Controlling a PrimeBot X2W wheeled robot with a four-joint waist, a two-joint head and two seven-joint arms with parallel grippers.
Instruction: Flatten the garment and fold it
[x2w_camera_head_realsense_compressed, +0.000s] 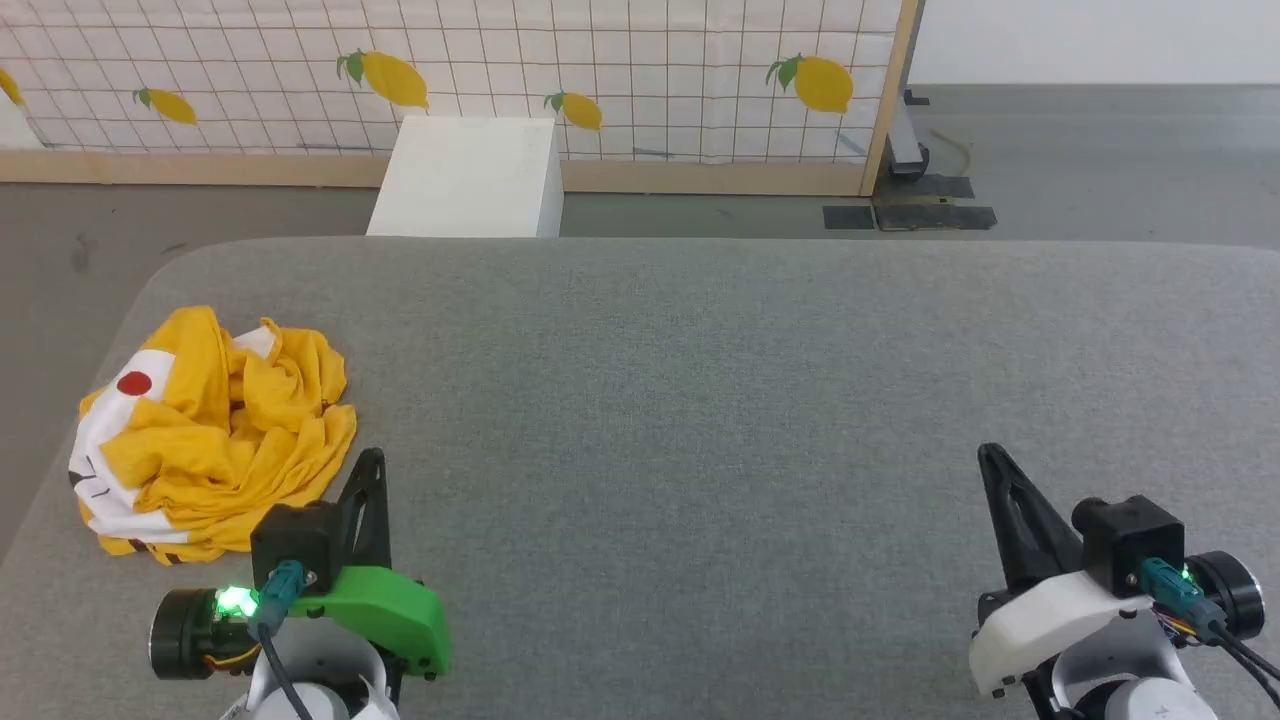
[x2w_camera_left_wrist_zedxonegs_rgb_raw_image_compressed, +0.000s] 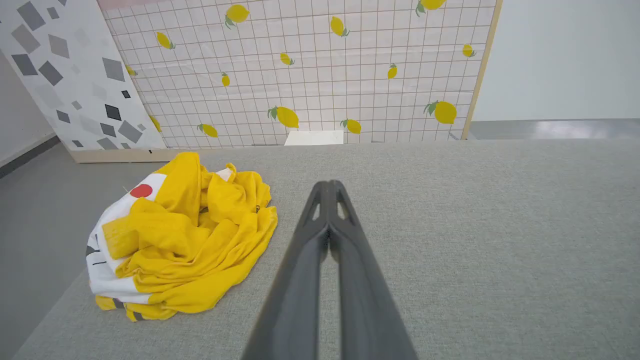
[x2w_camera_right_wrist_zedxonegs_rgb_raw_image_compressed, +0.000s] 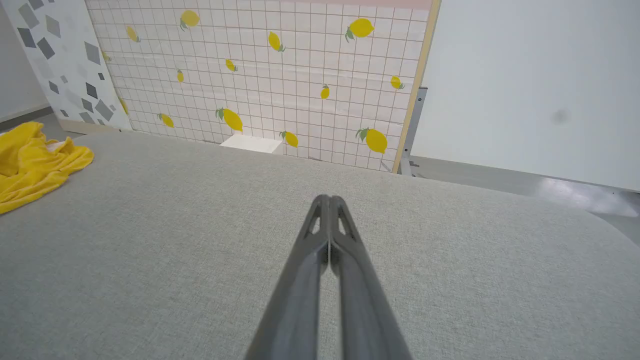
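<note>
Evidently the work is not yet begun: the garment (x2w_camera_head_realsense_compressed: 215, 430) lies crumpled on the bench (x2w_camera_head_realsense_compressed: 700, 380) near the left tool (x2w_camera_head_realsense_compressed: 372, 460); this and the right tool (x2w_camera_head_realsense_compressed: 990, 456) are pressed together, empty.

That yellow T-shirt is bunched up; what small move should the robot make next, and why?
Probably open the left hand and reach for the T-shirt: both hands are shut and empty, and it lies crumpled beside the left hand, far from the right hand.

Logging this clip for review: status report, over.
Shut and empty: left gripper, right gripper. Crumpled garment on table, left side, untouched. Nothing blocking.
</note>
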